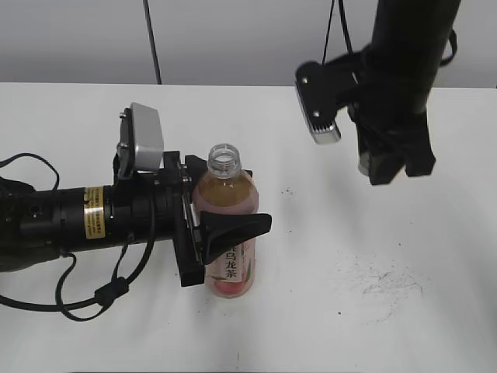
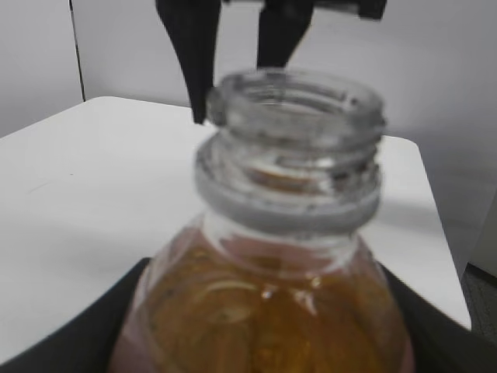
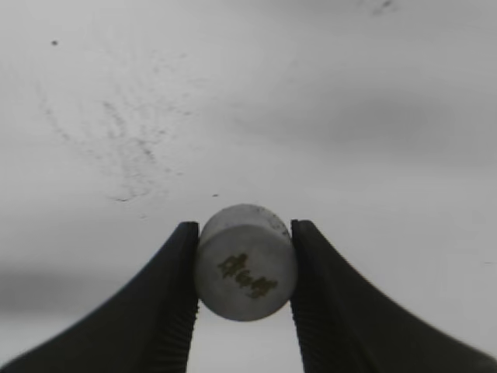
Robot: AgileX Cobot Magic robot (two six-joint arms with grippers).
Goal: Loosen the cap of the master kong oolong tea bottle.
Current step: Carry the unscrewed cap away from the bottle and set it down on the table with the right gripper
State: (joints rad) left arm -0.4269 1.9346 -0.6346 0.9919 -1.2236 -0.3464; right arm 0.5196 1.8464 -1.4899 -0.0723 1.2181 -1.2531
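Right wrist view: right gripper (image 3: 242, 272) jaws pinch cap (image 3: 245, 263); light, rigid, ribbed-side grip. Left gripper (image 1: 225, 233) jaws clamp master kong oolong tea bottle (image 1: 227, 203) mid-body.

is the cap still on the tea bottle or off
Off. The bottle stands with its threaded mouth bare and open, gripped by the left claw; the cap is clamped in the right claw above the table.

You see the bottle (image 1: 227, 225) standing upright on the table (image 1: 326, 311), left of centre, its neck bare. The left gripper (image 1: 221, 233) comes in from the left and has the bottle between its fingers. The right gripper (image 1: 396, 167) hangs above the table, up and to the right, well apart from the bottle. The cap (image 3: 245, 262) sits between its fingers (image 3: 175, 295), off the table.
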